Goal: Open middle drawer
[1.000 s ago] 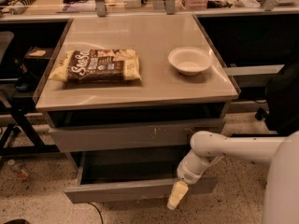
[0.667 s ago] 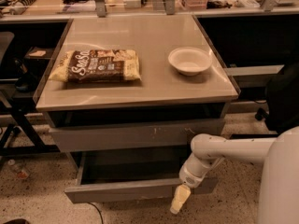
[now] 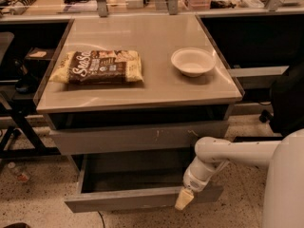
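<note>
One desk [image 3: 156, 32], one snack bag [image 3: 99, 66], one bowl [image 3: 193, 61], two drawer fronts showing. Middle drawer [image 3: 123, 201] sits pulled out below the scratched front [image 3: 137, 137]: plain grey front, grey tray inside. Gripper [image 3: 184, 199] at its right front edge; grip state can't tell.

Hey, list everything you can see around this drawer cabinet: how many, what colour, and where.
cabinet top: one, beige, centre of view
snack bag: one, brown and cream, left side of the cabinet top
bowl: one, white, right side of the cabinet top
scratched drawer front: one, grey, just under the cabinet top
middle drawer: one, grey, below the scratched drawer front, pulled out
chair: one, black, right edge
arm: one, white, lower right
gripper: one, tan-tipped, at the right part of the middle drawer's front
</note>
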Motion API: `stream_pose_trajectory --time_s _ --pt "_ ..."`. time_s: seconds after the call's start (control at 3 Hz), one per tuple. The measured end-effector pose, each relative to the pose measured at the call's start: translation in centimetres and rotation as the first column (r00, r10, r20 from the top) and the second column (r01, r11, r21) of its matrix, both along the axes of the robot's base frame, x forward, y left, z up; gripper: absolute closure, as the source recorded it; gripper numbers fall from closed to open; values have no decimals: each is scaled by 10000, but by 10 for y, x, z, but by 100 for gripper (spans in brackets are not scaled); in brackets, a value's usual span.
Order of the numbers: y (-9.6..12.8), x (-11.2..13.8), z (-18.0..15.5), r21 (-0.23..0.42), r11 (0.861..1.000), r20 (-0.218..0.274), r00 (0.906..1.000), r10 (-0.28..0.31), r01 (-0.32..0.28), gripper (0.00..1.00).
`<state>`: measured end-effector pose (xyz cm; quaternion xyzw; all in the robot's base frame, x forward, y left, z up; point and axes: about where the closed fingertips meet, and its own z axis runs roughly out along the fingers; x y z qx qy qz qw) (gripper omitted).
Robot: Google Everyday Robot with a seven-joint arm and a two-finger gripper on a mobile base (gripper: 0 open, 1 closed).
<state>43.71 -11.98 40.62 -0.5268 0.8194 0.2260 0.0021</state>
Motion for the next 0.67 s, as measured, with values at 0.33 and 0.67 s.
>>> stream_pose_trajectory --time_s 0.33,0.67 --pt "0 0 0 0 10000 0 10000 0 0 65" --pt "0 0 0 -1 10000 -1 10000 -2 2 89"
